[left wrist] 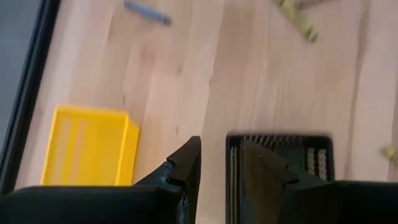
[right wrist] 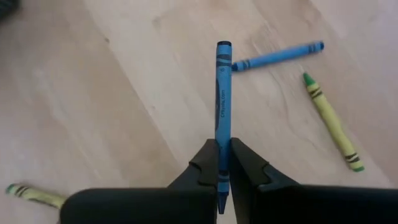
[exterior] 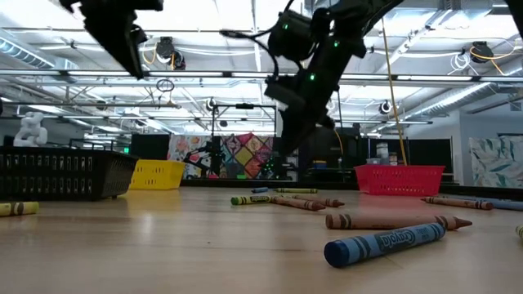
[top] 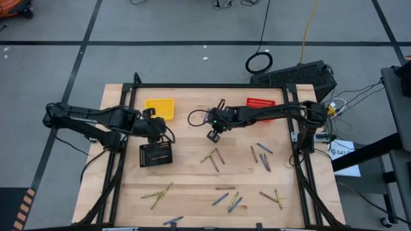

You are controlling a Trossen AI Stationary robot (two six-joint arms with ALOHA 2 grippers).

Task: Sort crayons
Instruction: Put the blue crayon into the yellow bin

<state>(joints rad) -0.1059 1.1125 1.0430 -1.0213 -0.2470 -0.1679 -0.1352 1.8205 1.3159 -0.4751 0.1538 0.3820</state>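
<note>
Blue wax, paper-wrapped: that is what our right gripper (right wrist: 219, 163) has, its jaws pinched shut on a blue crayon (right wrist: 222, 99) near one end, the rest of the stick poking straight out ahead of the fingers. We hang above the wooden bench (top: 192, 173), to the left of the red basket (top: 260, 102), with the crayon clear of the surface. Our left gripper (left wrist: 219, 163) waits between the yellow basket (top: 160, 107) and the black basket (top: 156, 154), jaws parted a little and holding nothing.

The other crayons (top: 212, 157) lie scattered over the bench in front of the red basket and off toward the near edge: blue, yellow-green and brown ones, mixed in small clusters.

Now, handling. We judge these sticks light and stiff, but brittle: squeeze hard or lever one sideways and it could snap. The paper sleeve gives fair grip, yet the round body can roll or twist between the pads. A hold nearer the middle would sit steadier than this end grip, which may let the long free end swing.
</note>
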